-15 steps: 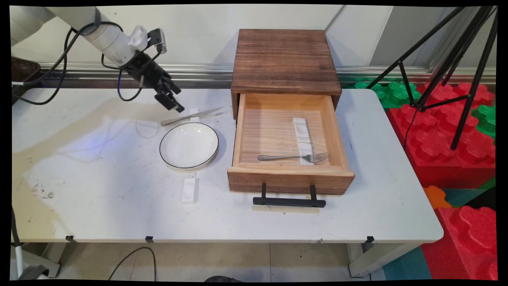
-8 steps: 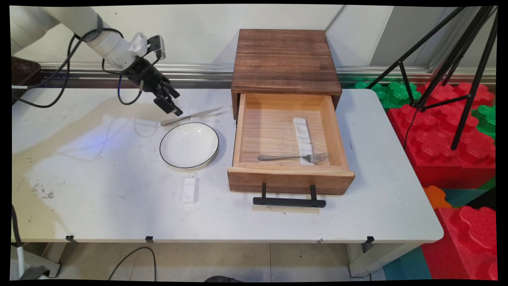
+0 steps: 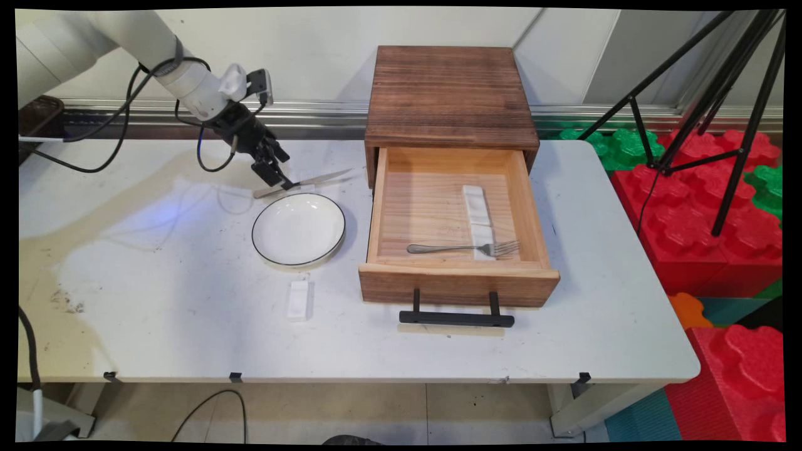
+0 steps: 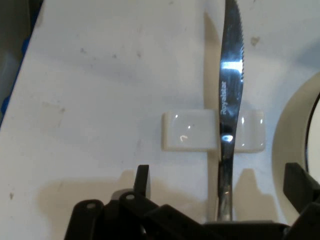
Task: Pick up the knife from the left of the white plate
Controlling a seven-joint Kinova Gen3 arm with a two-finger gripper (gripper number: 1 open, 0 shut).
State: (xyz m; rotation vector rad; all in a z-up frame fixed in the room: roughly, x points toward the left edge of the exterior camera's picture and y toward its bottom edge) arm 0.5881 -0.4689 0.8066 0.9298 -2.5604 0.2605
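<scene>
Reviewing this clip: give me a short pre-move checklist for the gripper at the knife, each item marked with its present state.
1. gripper fingers apart: ok, one finger shows on each side of the knife handle.
2. knife lies between the fingers: ok, nearer one side.
3. Knife propped on its white rest: ok, blade crosses it.
4. plate apart from the gripper: ok, though its rim lies close beside one finger.
5. Fingers touching the handle: cannot tell.
6. drawer open, with the fork inside: ok.

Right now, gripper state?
Gripper: open, holding nothing; its fingers straddle the handle of the knife, which lies across a white rest.
</scene>
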